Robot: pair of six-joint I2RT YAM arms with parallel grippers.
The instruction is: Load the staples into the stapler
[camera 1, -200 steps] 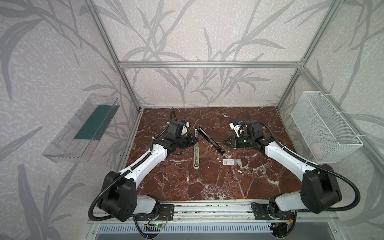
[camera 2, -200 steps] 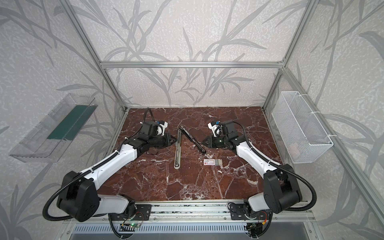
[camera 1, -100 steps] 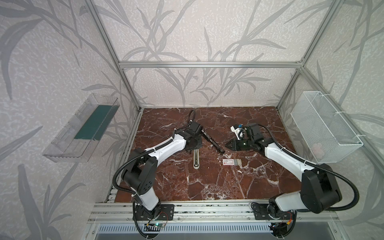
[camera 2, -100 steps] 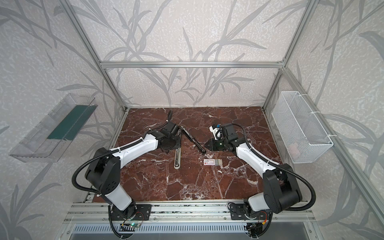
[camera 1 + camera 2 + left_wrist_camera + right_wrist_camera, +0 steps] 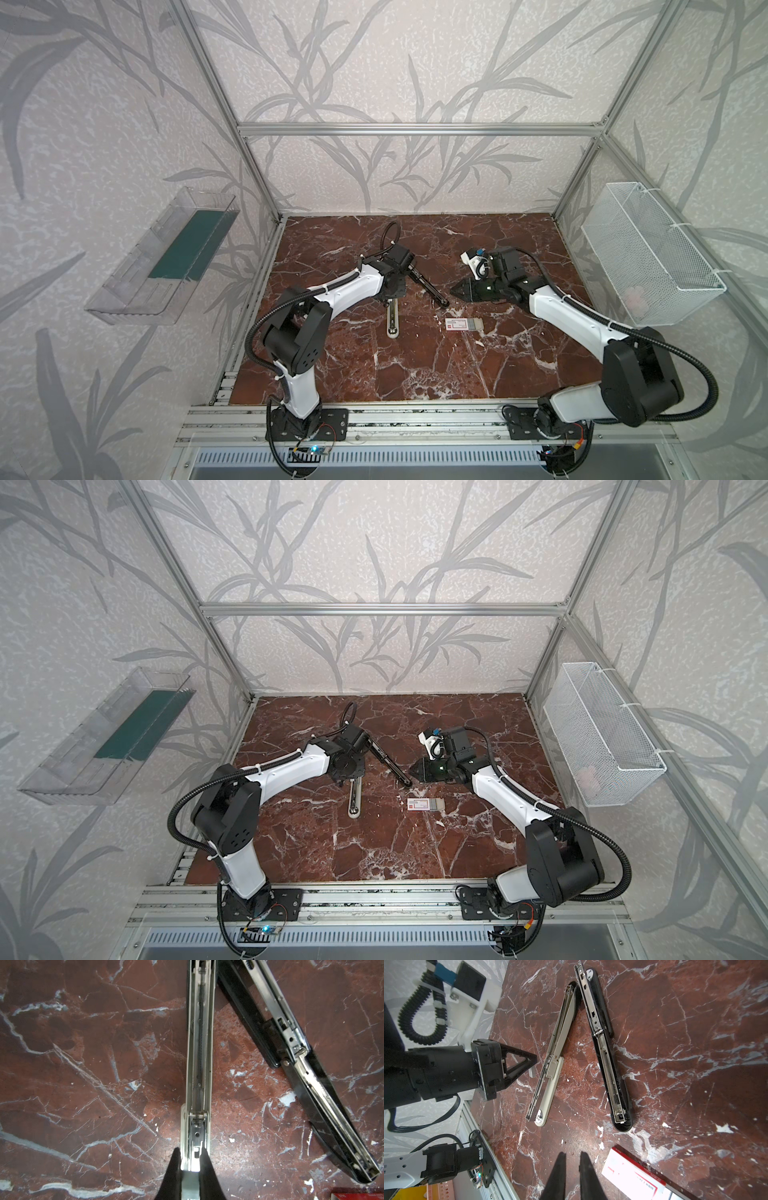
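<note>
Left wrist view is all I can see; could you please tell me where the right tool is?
Observer: The right tool points at the black stapler's near end, with nothing between its fingers.
Operator: And the whole staple box?
Observer: The box lies flat on the table, its grey tray slid partly out.
Operator: Is my tool carrying anything?
Observer: In the right wrist view, a short grey strip, likely staples, pokes out of the left tool.

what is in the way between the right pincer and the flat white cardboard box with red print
nothing visible: only bare red marble tabletop lies between the right pincer and the flat white cardboard box with red print. the slim open black stapler ends close by, beside that path, not across it
</note>
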